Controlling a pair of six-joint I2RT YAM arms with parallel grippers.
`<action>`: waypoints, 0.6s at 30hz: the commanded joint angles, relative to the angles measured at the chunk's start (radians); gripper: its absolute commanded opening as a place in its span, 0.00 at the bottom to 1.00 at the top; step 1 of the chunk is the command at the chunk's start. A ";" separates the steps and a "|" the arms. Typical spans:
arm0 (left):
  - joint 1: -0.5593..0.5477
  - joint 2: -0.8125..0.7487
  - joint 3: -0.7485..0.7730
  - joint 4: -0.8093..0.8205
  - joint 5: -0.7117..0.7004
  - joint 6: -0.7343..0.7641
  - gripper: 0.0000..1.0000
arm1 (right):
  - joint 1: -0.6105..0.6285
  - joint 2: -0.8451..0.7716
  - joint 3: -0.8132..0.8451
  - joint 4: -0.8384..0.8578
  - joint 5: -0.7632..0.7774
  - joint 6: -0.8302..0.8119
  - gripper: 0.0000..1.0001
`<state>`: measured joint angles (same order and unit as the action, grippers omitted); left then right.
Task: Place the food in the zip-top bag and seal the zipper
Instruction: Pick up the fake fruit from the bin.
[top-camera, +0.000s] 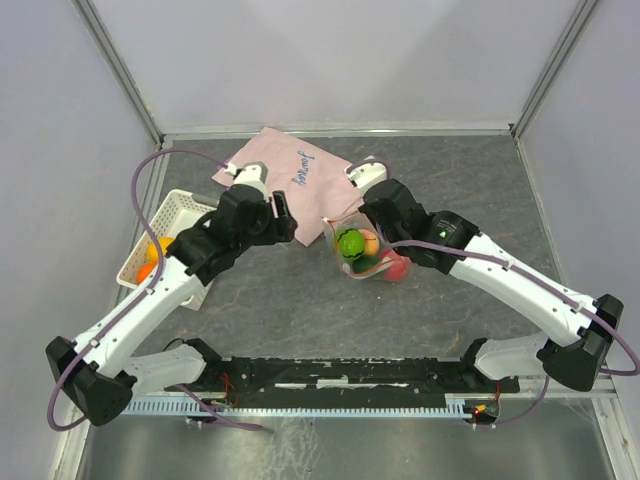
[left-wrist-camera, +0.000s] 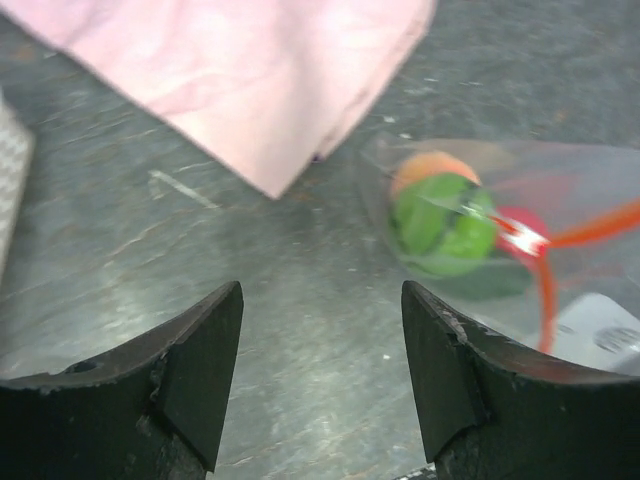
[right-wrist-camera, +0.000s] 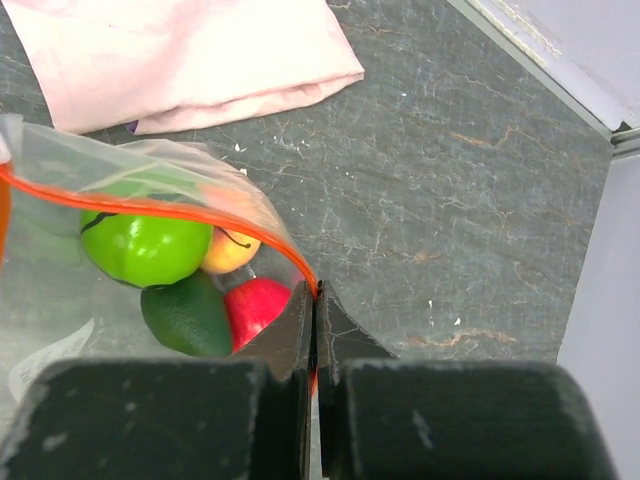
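The clear zip-top bag (top-camera: 372, 258) lies on the table, with a bright green fruit (top-camera: 351, 243), a peach one (top-camera: 371, 240) and a red one (top-camera: 396, 267) inside. In the right wrist view my right gripper (right-wrist-camera: 315, 292) is shut on the end of the orange zipper (right-wrist-camera: 170, 208). The green fruit (right-wrist-camera: 145, 245), a dark green one (right-wrist-camera: 190, 315), the red (right-wrist-camera: 255, 305) and the peach (right-wrist-camera: 230, 252) sit under the strip. My left gripper (left-wrist-camera: 320, 300) is open and empty above bare table, left of the bag (left-wrist-camera: 500, 250). An orange fruit (top-camera: 157, 250) lies in the basket.
A white slotted basket (top-camera: 180, 212) stands at the left, under the left arm. A pink cloth (top-camera: 290, 170) with blue writing lies at the back, close behind the bag. Grey walls and metal posts ring the table.
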<state>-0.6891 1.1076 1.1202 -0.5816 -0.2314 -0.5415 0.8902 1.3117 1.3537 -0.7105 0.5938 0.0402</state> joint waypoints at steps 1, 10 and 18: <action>0.097 -0.056 -0.049 -0.069 -0.063 -0.047 0.73 | -0.005 -0.045 -0.024 0.095 0.015 -0.034 0.01; 0.344 -0.086 -0.119 -0.120 -0.185 0.020 0.84 | -0.008 -0.074 -0.066 0.129 -0.006 -0.041 0.01; 0.610 0.042 -0.143 -0.047 -0.220 0.072 0.89 | -0.010 -0.062 -0.070 0.131 -0.031 -0.040 0.01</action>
<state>-0.1677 1.0988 0.9817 -0.6884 -0.3920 -0.5148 0.8852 1.2671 1.2793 -0.6399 0.5671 0.0093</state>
